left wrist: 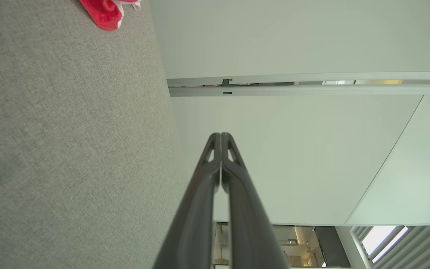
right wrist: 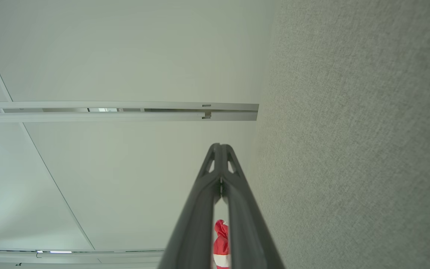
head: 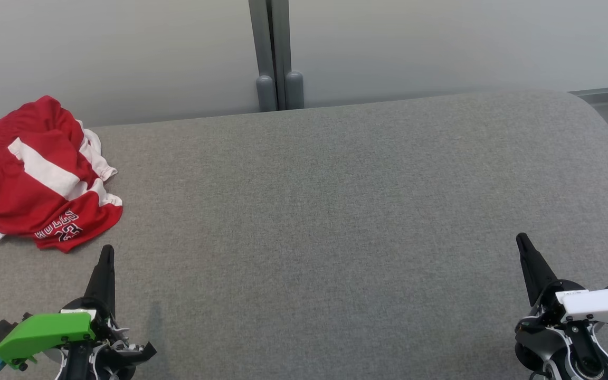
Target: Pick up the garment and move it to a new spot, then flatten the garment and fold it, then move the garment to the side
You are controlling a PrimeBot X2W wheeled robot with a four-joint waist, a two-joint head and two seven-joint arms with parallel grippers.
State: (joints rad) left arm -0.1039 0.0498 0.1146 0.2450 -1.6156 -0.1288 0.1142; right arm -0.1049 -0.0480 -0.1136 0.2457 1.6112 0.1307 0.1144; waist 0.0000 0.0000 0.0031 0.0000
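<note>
Both grippers are pressed together and hold nothing: the left gripper point(head: 106, 258) and the right gripper point(head: 528, 253) each show their two dark fingers closed to a single point above the grey padded surface point(head: 335, 211), and each wrist view shows the tips meeting. The garment point(head: 35, 174), red with white bands and some lettering, lies in a crumpled heap just ahead of the left gripper's tip and a little to its left, near it but apart. It is well away from the right gripper, far off to that gripper's left. By the look of it, no part of the task is done. The cloth is bunched rather than spread or folded, so picking it up, carrying it to a new spot, flattening, folding and shifting it aside are all left to do. The wide bare stretch between the two grippers seems the likely place for laying it out. As for containers, the garment sits in none: it rests straight on the padded surface, close to its far edge by the pale wall point(head: 124, 53).
</note>
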